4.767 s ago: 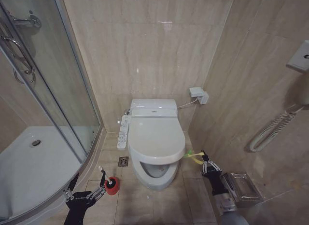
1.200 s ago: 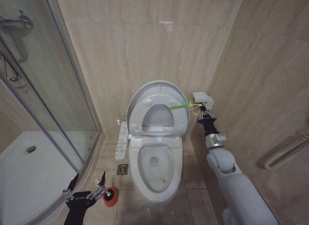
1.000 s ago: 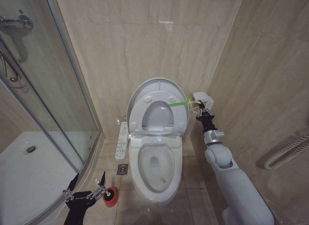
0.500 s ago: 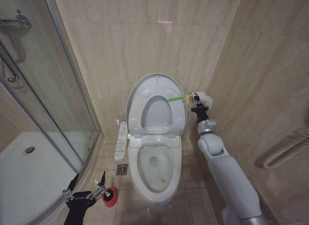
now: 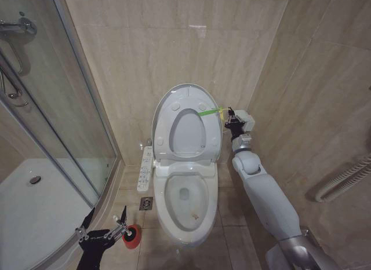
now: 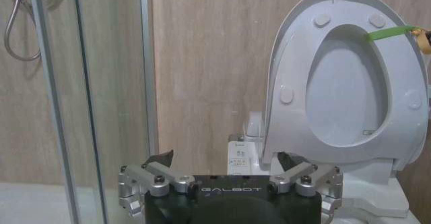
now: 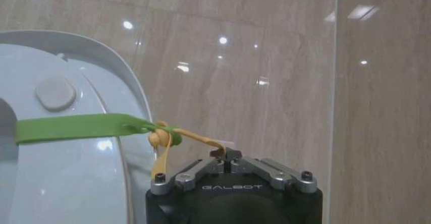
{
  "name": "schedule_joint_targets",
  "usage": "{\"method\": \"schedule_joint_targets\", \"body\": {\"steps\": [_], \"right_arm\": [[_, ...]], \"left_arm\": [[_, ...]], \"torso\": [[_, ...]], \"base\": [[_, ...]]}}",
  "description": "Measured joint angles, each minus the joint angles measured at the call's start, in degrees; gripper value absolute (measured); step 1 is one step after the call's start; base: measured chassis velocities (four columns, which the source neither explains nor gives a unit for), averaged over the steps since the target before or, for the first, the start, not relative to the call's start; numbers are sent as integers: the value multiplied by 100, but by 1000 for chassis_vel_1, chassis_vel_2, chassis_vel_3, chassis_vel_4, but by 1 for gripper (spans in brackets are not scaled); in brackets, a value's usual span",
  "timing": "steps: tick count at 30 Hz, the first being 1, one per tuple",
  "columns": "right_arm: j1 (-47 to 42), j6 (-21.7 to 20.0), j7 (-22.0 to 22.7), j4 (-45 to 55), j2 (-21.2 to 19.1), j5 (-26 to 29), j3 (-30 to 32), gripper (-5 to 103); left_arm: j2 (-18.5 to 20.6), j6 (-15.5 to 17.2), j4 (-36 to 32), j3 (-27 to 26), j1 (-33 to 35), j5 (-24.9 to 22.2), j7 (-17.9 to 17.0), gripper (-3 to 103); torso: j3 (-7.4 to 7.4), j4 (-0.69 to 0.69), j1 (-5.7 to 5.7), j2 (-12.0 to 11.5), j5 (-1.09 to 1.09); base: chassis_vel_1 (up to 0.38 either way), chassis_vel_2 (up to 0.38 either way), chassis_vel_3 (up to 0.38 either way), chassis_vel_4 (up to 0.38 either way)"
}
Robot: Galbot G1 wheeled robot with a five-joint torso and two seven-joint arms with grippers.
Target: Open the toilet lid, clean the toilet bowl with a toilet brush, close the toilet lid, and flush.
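Jaws pinched on the yellow loop at the raised lid's edge; the other jaws spread wide and empty near the floor.

The right gripper point(image 5: 229, 120) is up beside the upright toilet lid point(image 5: 186, 124), its jaws closed on the yellow loop point(image 7: 161, 148) knotted to a green strap point(image 7: 74, 127) that crosses the lid's rim. The lid and the ring seat stand nearly vertical against the tiled wall point(image 5: 174, 44), leaving the toilet bowl point(image 5: 185, 203) uncovered below, with the white control panel point(image 5: 144, 168) on its side. The left gripper point(image 5: 103, 226) hangs low by the glass shower door point(image 5: 69, 108), just beside the toilet brush point(image 5: 131, 235) in its red holder on the floor.
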Motion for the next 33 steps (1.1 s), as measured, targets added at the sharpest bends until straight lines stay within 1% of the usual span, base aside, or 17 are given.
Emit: {"method": "schedule_joint_targets", "body": {"steps": [13, 21, 26, 33], "right_arm": [[281, 49, -20, -365, 89, -115, -116, 1], [296, 65, -22, -398, 104, -141, -132, 1], [185, 65, -15, -234, 41, -123, -40, 1], [-196, 3, -71, 282, -192, 89, 123, 1]], "left_arm": [[0, 0, 0, 0, 0, 0, 0, 100], [0, 0, 0, 0, 0, 0, 0, 100], [0, 0, 0, 0, 0, 0, 0, 100], [0, 0, 0, 0, 0, 0, 0, 100]], "torso": [[0, -1, 0, 0, 0], [0, -1, 0, 0, 0], [0, 0, 0, 0, 0], [0, 1, -1, 0, 1]], "base": [[0, 0, 0, 0], [0, 0, 0, 0], [0, 0, 0, 0], [0, 0, 0, 0]]}}
